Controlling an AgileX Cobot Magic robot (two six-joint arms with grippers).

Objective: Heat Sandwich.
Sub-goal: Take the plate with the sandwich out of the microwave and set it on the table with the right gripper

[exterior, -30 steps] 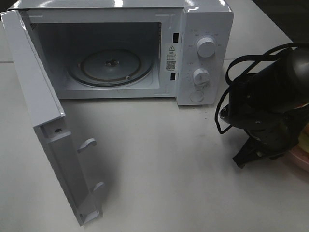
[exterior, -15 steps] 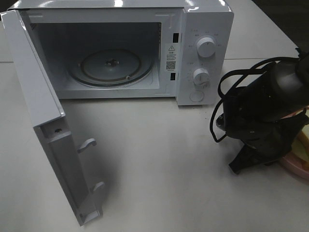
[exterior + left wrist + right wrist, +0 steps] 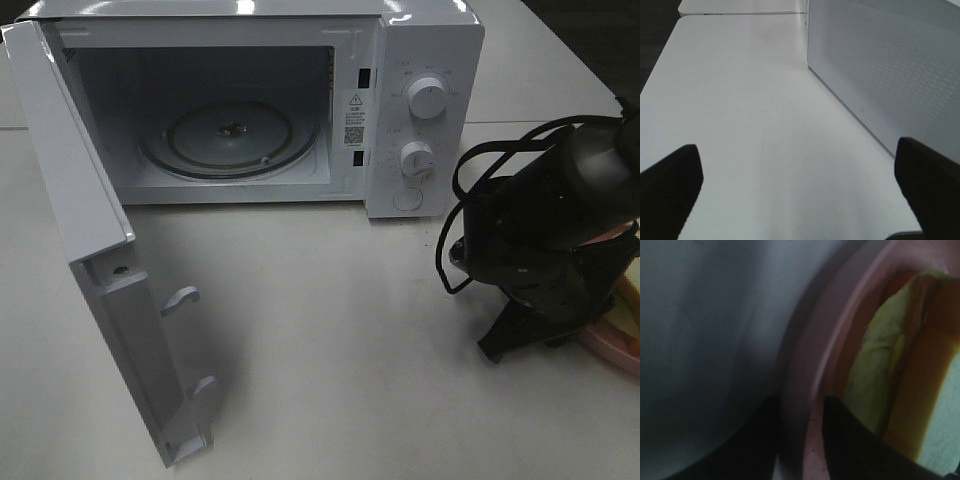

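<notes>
Sandwich sits on the pink plate at the table's right edge, the right gripper narrowly straddling the plate's rim without clamping, so seat both fingers fully before squeezing and lifting level toward the open microwave.

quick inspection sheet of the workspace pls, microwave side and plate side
surface: white table, bare in front of the microwave
job's things: sandwich on pink plate at the right edge; microwave door swung open, turntable bare
clutter: nothing seen
grippers: left gripper open, holding nothing; right gripper straddling the plate rim, one finger each side
cables: black cables looped on the right arm
surroundings: dark floor beyond the table
</notes>
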